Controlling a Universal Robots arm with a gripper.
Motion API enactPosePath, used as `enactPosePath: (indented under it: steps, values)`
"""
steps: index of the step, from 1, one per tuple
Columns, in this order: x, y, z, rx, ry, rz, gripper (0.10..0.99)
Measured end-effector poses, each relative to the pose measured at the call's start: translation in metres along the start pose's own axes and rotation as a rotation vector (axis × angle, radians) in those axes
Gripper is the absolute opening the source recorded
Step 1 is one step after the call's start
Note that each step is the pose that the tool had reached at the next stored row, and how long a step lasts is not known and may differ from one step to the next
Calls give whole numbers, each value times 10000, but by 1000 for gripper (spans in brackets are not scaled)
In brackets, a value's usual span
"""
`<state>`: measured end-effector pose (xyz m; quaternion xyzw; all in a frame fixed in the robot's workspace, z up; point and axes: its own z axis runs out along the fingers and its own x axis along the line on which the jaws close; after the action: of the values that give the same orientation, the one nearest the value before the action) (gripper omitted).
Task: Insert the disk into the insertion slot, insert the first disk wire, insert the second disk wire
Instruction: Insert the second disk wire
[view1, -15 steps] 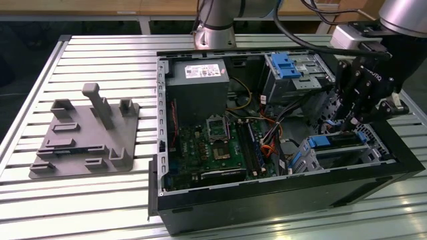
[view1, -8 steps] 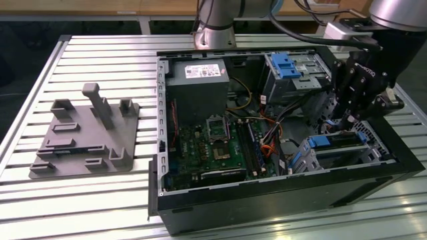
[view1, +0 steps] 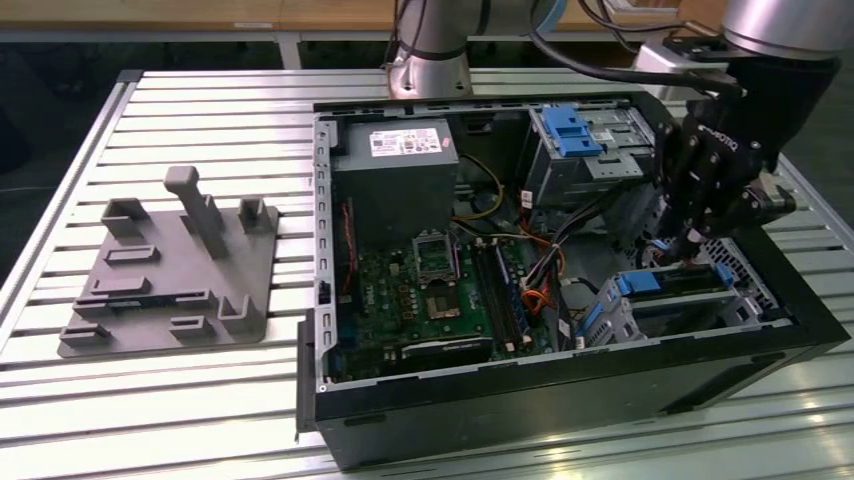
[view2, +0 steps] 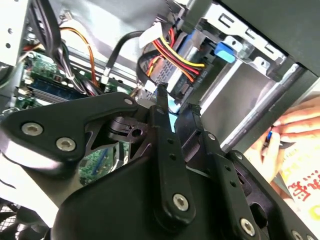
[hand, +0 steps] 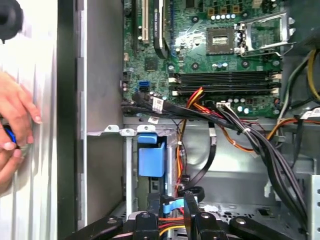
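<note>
- at the exterior view's left, a grey fixture plate (view1: 167, 285) with upright posts lies on the slatted metal counter (view1: 200, 100), well apart from the work.
- in the middle stands the open black computer case (view1: 561, 400), with the green motherboard (view1: 427, 290) on its floor and the grey power supply (view1: 394, 175) beside it.
- toward the exterior view's right, at the far wall of the case, sits a metal cage bearing a wide blue latch (view1: 574, 130).
- nearer the camera on that side is the insertion slot (view1: 674, 315), a grey sheet-metal cage; the disk (view1: 674, 283) sits inside it, its blue carrier edge showing at the opening.
- the gripper (view1: 691, 250) hangs just above the disk end of the cage; in the second wrist view the fingers (view2: 165, 130) are part open around what seems to be a light blue connector (view2: 172, 120), though the connector itself is partly hidden.
- red, yellow and black wires (view2: 170, 55) run to the back of the disk.
- in the first wrist view a person's hand (hand: 15, 125) rests outside the case wall.
</note>
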<state>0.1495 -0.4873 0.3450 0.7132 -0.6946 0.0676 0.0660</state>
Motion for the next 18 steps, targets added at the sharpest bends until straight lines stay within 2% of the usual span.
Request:
enactPosePath:
  steps: [3, 8, 11, 17, 18]
  values:
    - [-5, -1, 9, -4, 146, -1, 333]
    - [-25, -1, 24, -6, 259, -1, 333]
    - [-40, -1, 23, -9, 370, -2, 333]
    - [-76, -2, 19, -11, 443, -2, 322]
    - [-76, -2, 19, -11, 447, -2, 251]
